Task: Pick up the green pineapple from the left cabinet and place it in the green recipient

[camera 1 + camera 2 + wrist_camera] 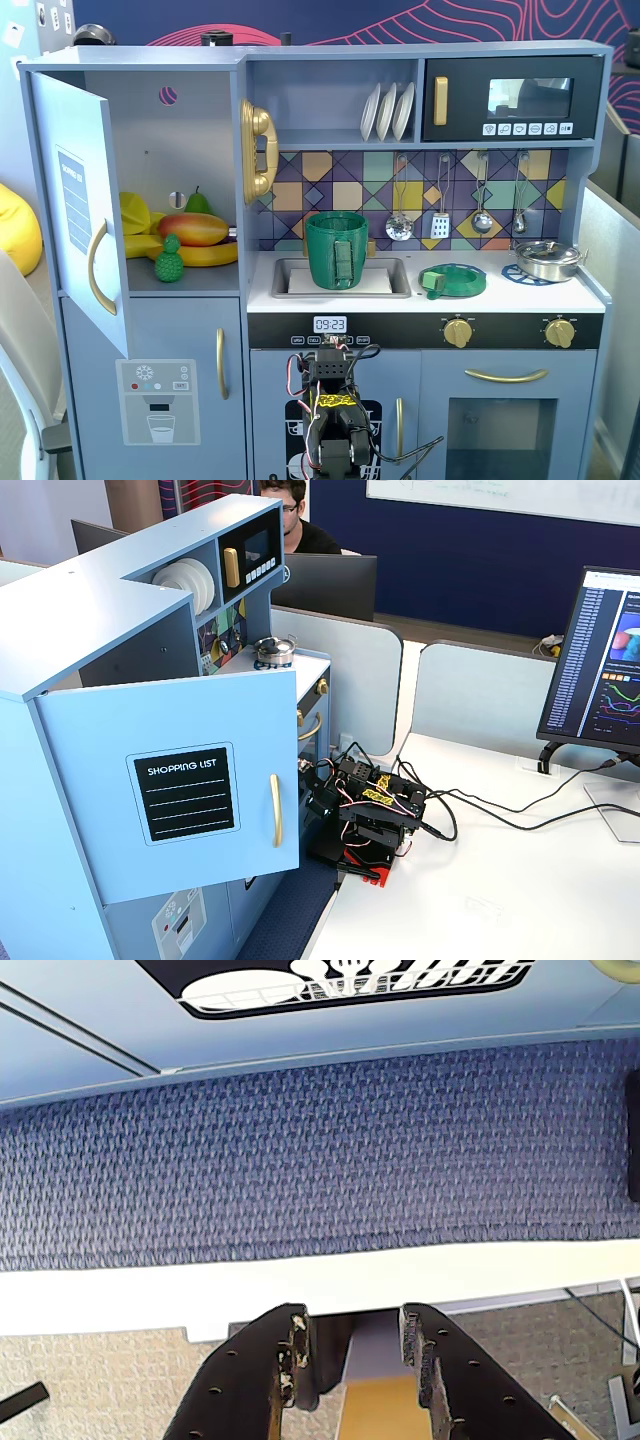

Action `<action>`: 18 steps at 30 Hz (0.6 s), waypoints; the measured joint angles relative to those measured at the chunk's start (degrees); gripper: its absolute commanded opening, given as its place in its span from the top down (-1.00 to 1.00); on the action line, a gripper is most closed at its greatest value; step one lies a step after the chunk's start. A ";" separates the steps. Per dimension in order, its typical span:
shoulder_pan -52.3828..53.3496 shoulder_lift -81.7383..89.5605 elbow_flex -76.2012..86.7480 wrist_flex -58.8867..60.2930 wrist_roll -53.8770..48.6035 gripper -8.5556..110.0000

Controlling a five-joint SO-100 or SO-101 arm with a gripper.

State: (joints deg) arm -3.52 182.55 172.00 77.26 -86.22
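Note:
The green pineapple (169,259) stands upright at the front of the shelf in the left cabinet (190,130), whose door (80,210) is swung open. The door also shows in a fixed view (170,780), where it hides the pineapple. The green recipient (337,250) stands in the sink, handle facing front. My arm (333,420) is folded low in front of the kitchen, far below both, and also shows in a fixed view (372,815). In the wrist view my gripper (353,1322) points at blue carpet, with its jaws apart and nothing between them.
A mango (193,229), bananas (205,255) and a green pear (198,203) lie just behind the pineapple. A flat green dish (453,280) and a steel pot (547,258) sit on the counter. Cables (480,815) trail over the white table.

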 measured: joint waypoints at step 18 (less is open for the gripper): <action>-4.31 -0.09 0.00 -1.49 -2.99 0.86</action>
State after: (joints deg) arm -7.82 182.46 172.00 75.76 -89.21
